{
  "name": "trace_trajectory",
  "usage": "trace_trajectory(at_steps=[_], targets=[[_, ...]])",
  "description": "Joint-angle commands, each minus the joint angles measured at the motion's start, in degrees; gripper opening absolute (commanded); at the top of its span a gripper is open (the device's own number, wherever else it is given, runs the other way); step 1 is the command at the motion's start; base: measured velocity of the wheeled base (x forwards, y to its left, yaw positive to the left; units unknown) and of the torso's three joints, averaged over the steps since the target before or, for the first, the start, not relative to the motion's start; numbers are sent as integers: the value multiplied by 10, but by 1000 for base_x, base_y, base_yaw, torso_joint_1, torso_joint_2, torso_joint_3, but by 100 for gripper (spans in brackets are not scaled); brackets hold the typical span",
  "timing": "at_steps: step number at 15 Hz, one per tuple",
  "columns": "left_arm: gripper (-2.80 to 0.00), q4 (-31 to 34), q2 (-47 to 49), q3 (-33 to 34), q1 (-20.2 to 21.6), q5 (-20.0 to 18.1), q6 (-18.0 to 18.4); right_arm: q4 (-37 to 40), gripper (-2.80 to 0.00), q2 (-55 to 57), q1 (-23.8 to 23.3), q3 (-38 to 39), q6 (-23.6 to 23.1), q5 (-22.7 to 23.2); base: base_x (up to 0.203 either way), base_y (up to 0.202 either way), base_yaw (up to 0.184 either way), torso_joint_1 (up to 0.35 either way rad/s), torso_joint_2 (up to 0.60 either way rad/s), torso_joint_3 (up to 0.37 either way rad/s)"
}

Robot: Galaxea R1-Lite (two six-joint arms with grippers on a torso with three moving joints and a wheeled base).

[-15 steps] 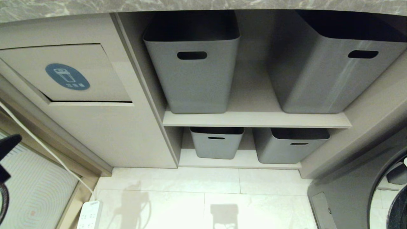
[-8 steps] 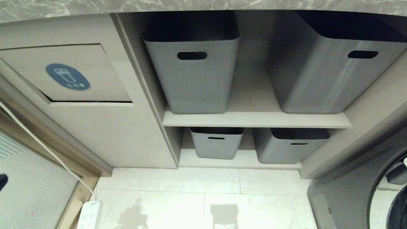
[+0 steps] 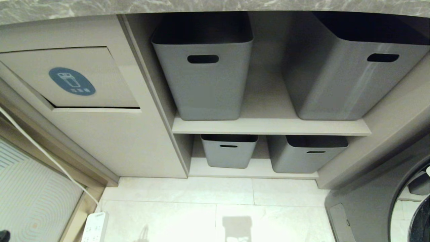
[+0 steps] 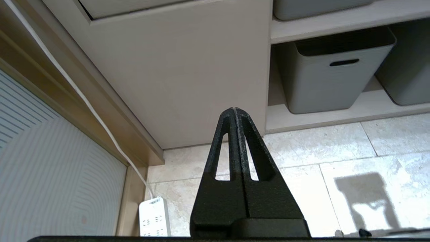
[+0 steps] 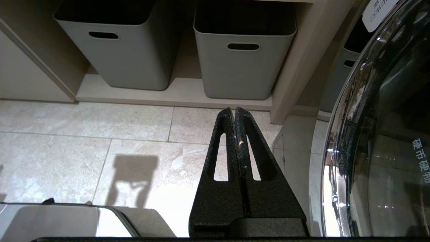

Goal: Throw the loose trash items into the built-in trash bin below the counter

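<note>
The built-in trash bin (image 3: 100,87) is at the left of the head view, a beige cabinet front whose swing flap, with a blue oval sticker (image 3: 72,81), hangs shut. The grey marble counter (image 3: 215,4) runs along the top. No loose trash items show in any view. My left gripper (image 4: 233,109) is shut and empty, low in front of the cabinet below the flap; the head view shows only a dark sliver (image 3: 2,234) of it in the bottom left corner. My right gripper (image 5: 234,109) is shut and empty, parked low over the floor tiles.
Grey tubs (image 3: 203,64) (image 3: 349,67) with slot handles fill the upper shelf, and two smaller ones (image 3: 229,151) (image 3: 307,153) the lower. A white power strip (image 3: 95,227) and its cord (image 3: 40,148) lie at the left. A washing machine's round door (image 5: 379,134) is on the right.
My left gripper has sunk down the left edge of the head view and almost left it. The flap, the tubs and the right arm have not moved.
</note>
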Motion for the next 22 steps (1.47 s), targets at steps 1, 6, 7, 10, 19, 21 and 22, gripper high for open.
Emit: trace_trajectory(at_steps=[1, 6, 7, 10, 19, 21, 22], targets=[[-280, 0, -69, 43, -8, 0, 0, 0, -280, -1, 0, 0, 0, 0, 0, 0, 0, 0, 0, 0], [-280, 143, -165, 58, -20, 4, -21, 0, -280, -1, 0, 0, 0, 0, 0, 0, 0, 0, 0, 0], [-280, 162, -165, 58, -20, 6, -21, 0, -280, -1, 1, 0, 0, 0, 0, 0, 0, 0, 0, 0], [-280, 172, -165, 58, -20, 21, -31, 0, -280, -1, 0, 0, 0, 0, 0, 0, 0, 0, 0, 0], [-280, 173, -165, 58, -20, 29, -74, 0, -280, -1, 0, 0, 0, 0, 0, 0, 0, 0, 0, 0], [-280, 173, -165, 58, -20, 29, -75, 0, -280, -1, 0, 0, 0, 0, 0, 0, 0, 0, 0, 0], [-280, 173, -165, 58, -20, 29, -75, 0, -280, -1, 0, 0, 0, 0, 0, 0, 0, 0, 0, 0]])
